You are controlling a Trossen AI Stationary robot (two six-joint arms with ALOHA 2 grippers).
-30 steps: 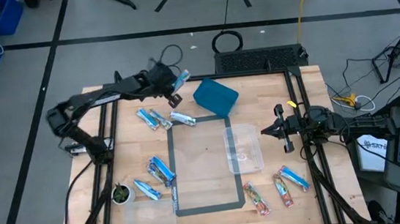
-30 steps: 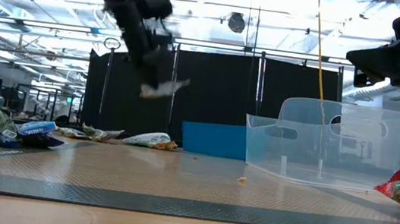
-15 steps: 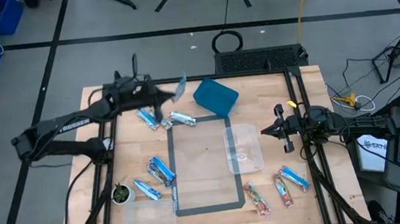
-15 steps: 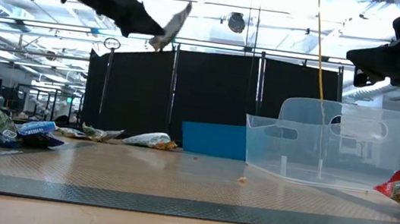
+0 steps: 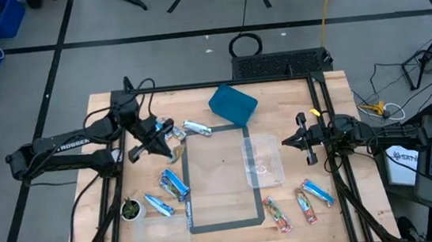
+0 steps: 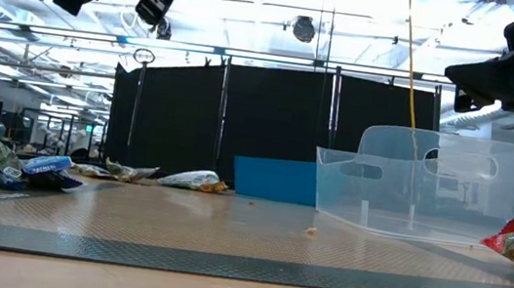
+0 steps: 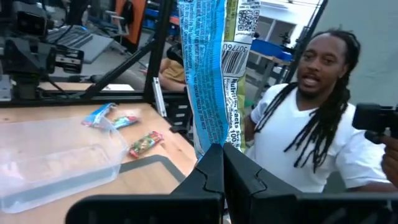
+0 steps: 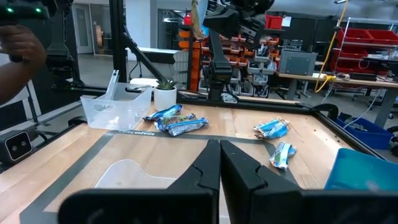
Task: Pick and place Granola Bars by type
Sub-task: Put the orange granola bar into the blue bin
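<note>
My left gripper [image 5: 162, 136] is raised above the table's far left part, shut on a blue-and-white granola bar [image 7: 208, 62]. A blue bar [image 5: 197, 127] lies just right of it on the table. Two more blue bars [image 5: 173, 184] rest near the green-topped pot [image 5: 131, 209]. At the near right lie one blue bar [image 5: 317, 192] and two red-patterned bars [image 5: 276, 213]. My right gripper [image 5: 301, 138] hangs shut at the table's right side, beside the clear tub [image 5: 262, 160], and touches nothing. My left gripper pinches the blue-and-white bar by one end [image 7: 214, 134] between its two shut fingers. The fingers point roughly level toward the table's near side, slanting a little right. The bar is lifted clear and sticks out straight past the fingertips, barcode side showing.
A blue bin [image 5: 233, 105] sits at the far middle. A second clear tub [image 5: 159, 236] stands at the near left edge. A grey tape rectangle [image 5: 226, 225] marks the middle of the table. A person in a white shirt [image 7: 311, 155] stands beyond the table's edge.
My left gripper swung from beside the blue bin toward the table's left and near side, rose, and turned, still shut on the bar. The bar, which hung below the fingers, now sticks out past them.
</note>
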